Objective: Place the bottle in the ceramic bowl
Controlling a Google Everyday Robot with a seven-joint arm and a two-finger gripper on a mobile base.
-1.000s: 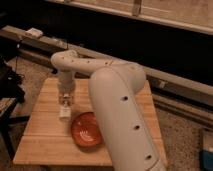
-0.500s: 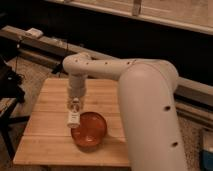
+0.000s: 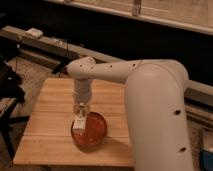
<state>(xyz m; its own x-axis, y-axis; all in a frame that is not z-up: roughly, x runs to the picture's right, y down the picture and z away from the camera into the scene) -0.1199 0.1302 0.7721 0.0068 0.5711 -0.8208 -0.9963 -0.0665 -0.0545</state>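
Fingers: mine are opening at the top end of the bottle [image 3: 79, 121], which is below them, roughly upright.
Gripper: my gripper [image 3: 80, 109] sits in the lower left-centre of the frame, pointing straight down from the wrist, just above the left edge of the ceramic bowl [image 3: 95, 134].
Bottle: white, pale label facing the camera, its lower end over the bowl's left rim; I cannot tell whether it touches the glaze yet.
Ceramic bowl: glossy orange-red, on the wooden table [image 3: 50, 130], a little below the middle of the board.
Arm: my big white forearm [image 3: 155, 115] fills the right side of the frame and hides the table's right part.
Step in hand, as I judge it: letting go of the bottle in the bowl.
How to do it well: let go with the bottle over the centre, not the rim, and low down, since a tall bottle dropped upright may tip out over the shallow wall.
Risk: catching the rim and sliding the bowl across the table.
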